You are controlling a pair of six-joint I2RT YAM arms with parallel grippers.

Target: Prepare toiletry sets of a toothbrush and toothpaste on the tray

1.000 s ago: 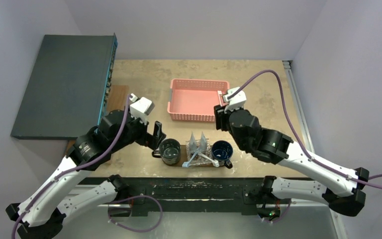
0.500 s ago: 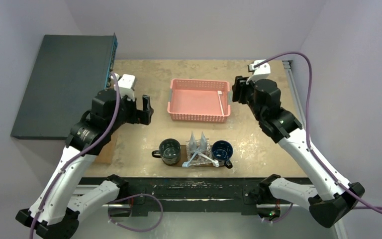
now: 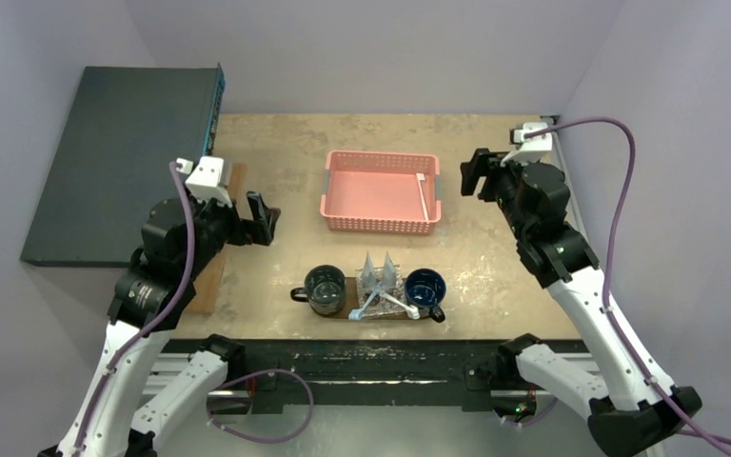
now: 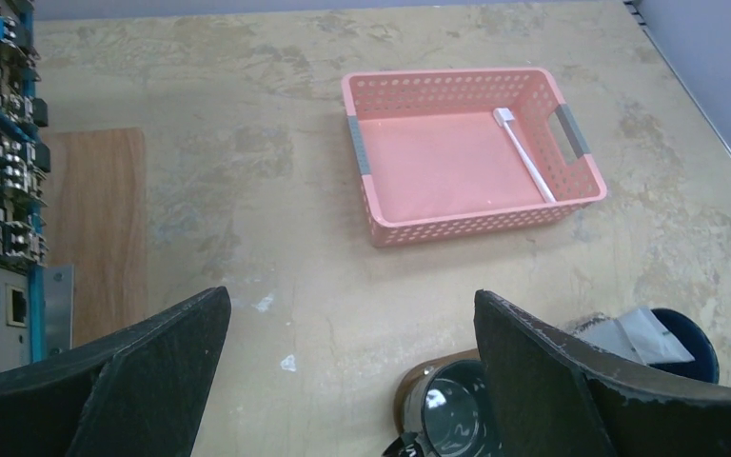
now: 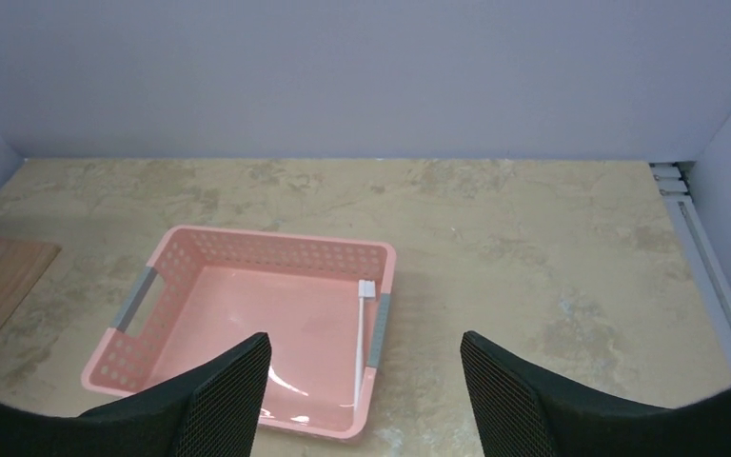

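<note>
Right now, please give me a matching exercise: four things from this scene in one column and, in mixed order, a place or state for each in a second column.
Things
1. basket
2. blue mug
3. grey mug
4. left claw

Places or states
A. right of the tubes
B. open, holding nothing
C. holds one toothbrush
D. left of the tubes

Pairs: 1-C, 2-A, 3-D, 4-B
</note>
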